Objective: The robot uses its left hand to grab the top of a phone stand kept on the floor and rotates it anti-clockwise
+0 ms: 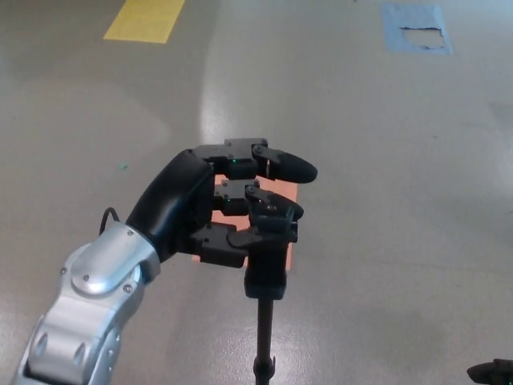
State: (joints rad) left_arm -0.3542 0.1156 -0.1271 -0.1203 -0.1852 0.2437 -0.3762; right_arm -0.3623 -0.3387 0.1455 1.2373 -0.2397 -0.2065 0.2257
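At frame centre, left hand point(228, 204) pinching phone stand point(267, 265) top, thumb and lower finger closed; orange patch point(284, 258) underneath at 6 o'clock.

a glossy grey concrete floor point(385, 184) carries a yellow tape rectangle point(146, 18) at top left, a torn blue tape patch point(417, 29) at top right, and an orange paper sheet point(282, 255) mid-frame.

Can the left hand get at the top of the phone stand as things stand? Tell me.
Probably yes. The left hand is already at the top of the phone stand, its fingers curling around the head, and nothing lies between them. A firm grip cannot be confirmed.
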